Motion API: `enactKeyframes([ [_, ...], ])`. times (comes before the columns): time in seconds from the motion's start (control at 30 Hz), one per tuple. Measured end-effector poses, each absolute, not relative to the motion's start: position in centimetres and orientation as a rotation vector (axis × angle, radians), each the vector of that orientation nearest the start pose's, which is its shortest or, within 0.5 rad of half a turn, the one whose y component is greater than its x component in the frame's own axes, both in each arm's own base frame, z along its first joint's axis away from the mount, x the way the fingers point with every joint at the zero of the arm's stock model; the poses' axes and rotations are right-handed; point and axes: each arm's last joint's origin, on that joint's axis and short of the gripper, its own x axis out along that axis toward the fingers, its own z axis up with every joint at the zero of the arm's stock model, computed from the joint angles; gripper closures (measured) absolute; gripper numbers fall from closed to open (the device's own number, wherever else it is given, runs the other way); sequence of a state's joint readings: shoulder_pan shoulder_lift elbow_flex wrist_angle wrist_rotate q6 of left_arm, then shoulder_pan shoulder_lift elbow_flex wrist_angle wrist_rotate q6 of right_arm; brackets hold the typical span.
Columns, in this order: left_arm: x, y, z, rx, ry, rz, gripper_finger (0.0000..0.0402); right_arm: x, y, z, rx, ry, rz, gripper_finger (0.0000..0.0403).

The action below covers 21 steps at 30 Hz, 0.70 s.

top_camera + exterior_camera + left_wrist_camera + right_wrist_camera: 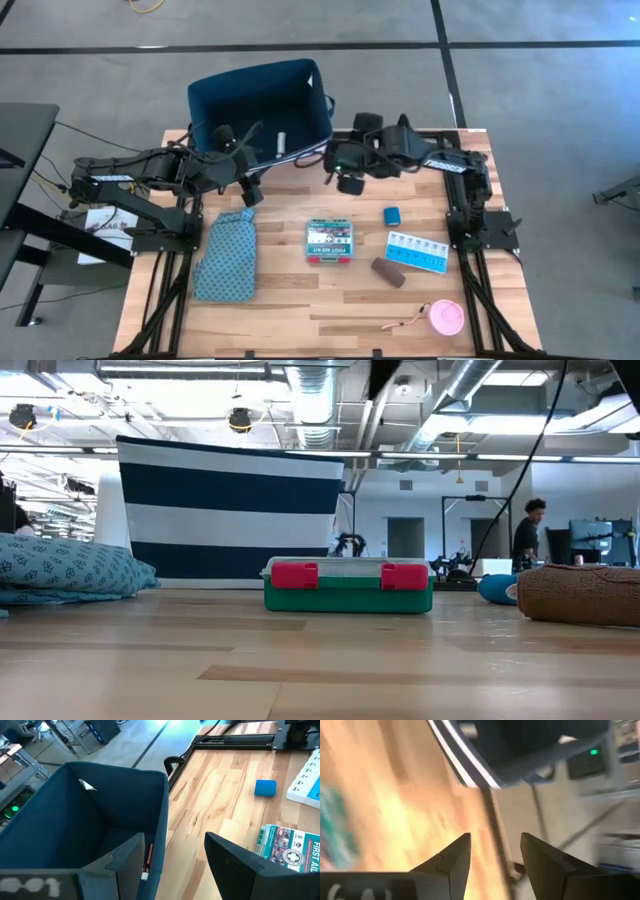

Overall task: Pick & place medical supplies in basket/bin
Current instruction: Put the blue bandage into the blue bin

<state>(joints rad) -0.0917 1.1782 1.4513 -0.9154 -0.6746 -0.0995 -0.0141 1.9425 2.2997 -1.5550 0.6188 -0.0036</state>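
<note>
I'm holding the left gripper (249,190) spread and empty beside the navy bin (300,85), the right gripper (350,182) likewise spread, gripping nothing.

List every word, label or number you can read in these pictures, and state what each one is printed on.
"FIRST AI", cut off by the picture edge: on the green-white flat box, beside a round emblem.
Pill organiser strip: markings too small to read.
Paper under the left arm: print too small to read.
</note>
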Motion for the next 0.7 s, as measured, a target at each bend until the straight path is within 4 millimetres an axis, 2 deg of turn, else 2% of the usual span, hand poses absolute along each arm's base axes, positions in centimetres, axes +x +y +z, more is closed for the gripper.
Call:
enactKeyframes([
  [0.1,21.2,-0.1,41.7,0.141,0.573,0.589,0.0202,34.8,-1.6,40.5,-0.254,1.194,-0.439,0.0238],
  [0.17,21.3,-0.1,41.3,0.142,0.581,0.598,0.0202,34.0,-1.6,40.5,-0.177,1.193,-0.425,0.0231],
  [0.3,21.4,-0.2,40.0,0.147,0.627,0.610,0.0202,33.1,-2.2,38.7,-0.146,1.277,-0.433,0.0210],
  [0.4,21.7,-0.2,38.7,0.149,0.652,0.616,0.0202,31.2,-2.6,37.7,-0.110,1.344,-0.439,0.0194],
  [0.5,21.8,-0.2,38.1,0.132,0.668,0.630,0.0202,29.6,-3.0,35.8,-0.073,1.431,-0.444,0.0180],
  [0.7,21.9,-0.5,38.4,0.135,0.615,0.677,0.0202,27.3,-2.9,32.2,0.038,1.570,-0.433,0.0167],
])
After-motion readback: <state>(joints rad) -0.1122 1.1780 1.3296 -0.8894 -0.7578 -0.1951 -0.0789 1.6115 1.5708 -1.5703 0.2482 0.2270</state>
